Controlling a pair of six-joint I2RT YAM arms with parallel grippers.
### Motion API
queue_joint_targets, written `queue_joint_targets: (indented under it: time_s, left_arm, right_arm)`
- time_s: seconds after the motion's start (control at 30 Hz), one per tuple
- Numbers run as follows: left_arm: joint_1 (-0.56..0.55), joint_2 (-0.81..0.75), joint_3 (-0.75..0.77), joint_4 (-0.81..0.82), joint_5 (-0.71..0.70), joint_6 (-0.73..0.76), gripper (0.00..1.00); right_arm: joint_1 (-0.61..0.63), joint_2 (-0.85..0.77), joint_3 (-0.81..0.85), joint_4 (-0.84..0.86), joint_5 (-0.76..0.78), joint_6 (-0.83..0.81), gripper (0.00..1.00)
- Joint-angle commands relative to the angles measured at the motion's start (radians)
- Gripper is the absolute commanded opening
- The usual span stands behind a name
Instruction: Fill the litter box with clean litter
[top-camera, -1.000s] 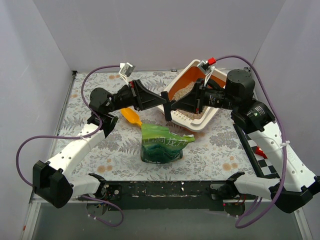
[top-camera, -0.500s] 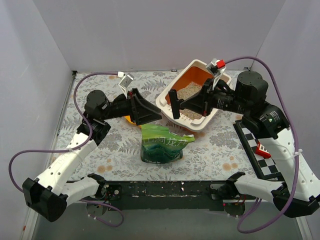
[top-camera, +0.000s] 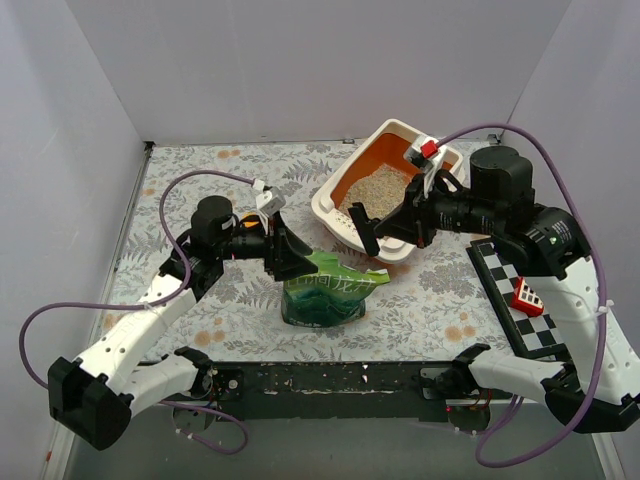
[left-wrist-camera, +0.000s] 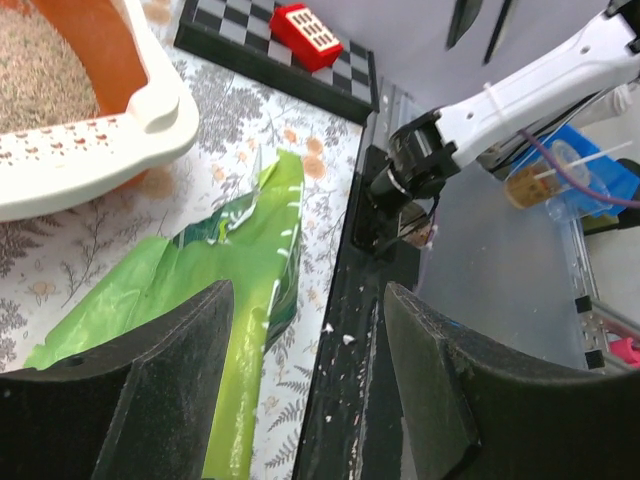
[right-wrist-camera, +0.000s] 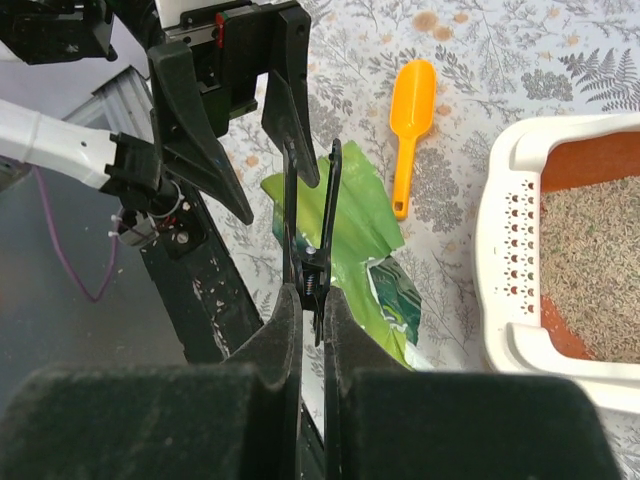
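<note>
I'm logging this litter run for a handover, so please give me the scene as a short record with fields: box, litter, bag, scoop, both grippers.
litter box: on the patterned table, slotted edge facing the arms
clean litter: layer inside the box, orange showing around it
green bag: crumpled on the table in front of the box
orange scoop: flat on the table, apart from the box
left gripper: jaws open, empty, over the bag
right gripper: jaws shut on a black clip

Cream-rimmed litter box (top-camera: 400, 127), orange inside, holds beige clean litter (top-camera: 385, 187).
</note>
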Motion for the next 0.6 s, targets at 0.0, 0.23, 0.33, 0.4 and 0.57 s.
queue_joint_targets:
  time_s: [0.0, 0.23, 0.33, 0.4, 0.57]
  left_arm:
    - [0.001, 0.014, -0.054, -0.008, 0.014, 0.105, 0.61]
    - [-0.005, 0.027, -0.140, 0.084, 0.023, 0.091, 0.57]
    - [-0.007, 0.029, -0.172, 0.119, 0.028, 0.087, 0.54]
    - [-0.010, 0.029, -0.198, 0.123, 0.028, 0.087, 0.54]
    - [-0.022, 0.012, -0.258, 0.169, 0.005, 0.108, 0.49]
  right_arm:
    - [0.000, 0.001, 0.032, -0.038, 0.012, -0.080, 0.01]
    - [0.000, 0.022, 0.003, -0.036, 0.018, -0.092, 0.01]
    - [-0.001, 0.034, 0.003, -0.033, 0.018, -0.092, 0.01]
    - [-0.001, 0.042, 0.002, -0.032, 0.018, -0.094, 0.01]
    - [0.000, 0.062, -0.028, -0.041, 0.022, -0.105, 0.01]
